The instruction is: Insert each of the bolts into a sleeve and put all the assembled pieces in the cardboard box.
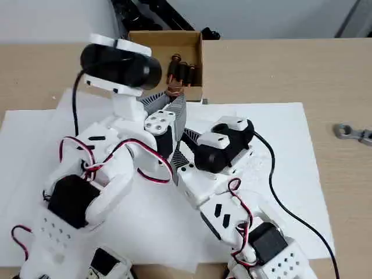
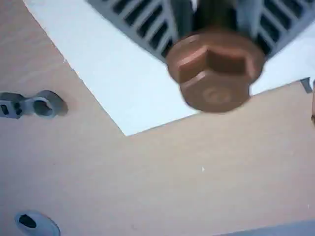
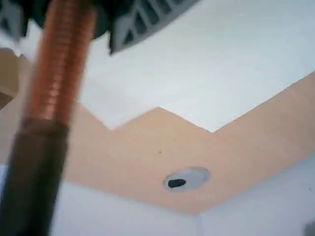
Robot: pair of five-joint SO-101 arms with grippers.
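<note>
Left claw (image 2: 212, 14) pinches a copper bolt (image 2: 214, 69) at the near edge of the box (image 1: 165, 36). Right claw (image 3: 64, 12) clamps another bolt (image 3: 56, 73), dark sleeve (image 3: 29, 182) on its shaft.

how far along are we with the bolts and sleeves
Done: several assembled pieces already lie in the box. In hand: the left gripper grips a bolt by the box's front edge. The right wrist view shows a thread running into a sleeve, so a piece looks joined. Left: getting it into the box.
</note>
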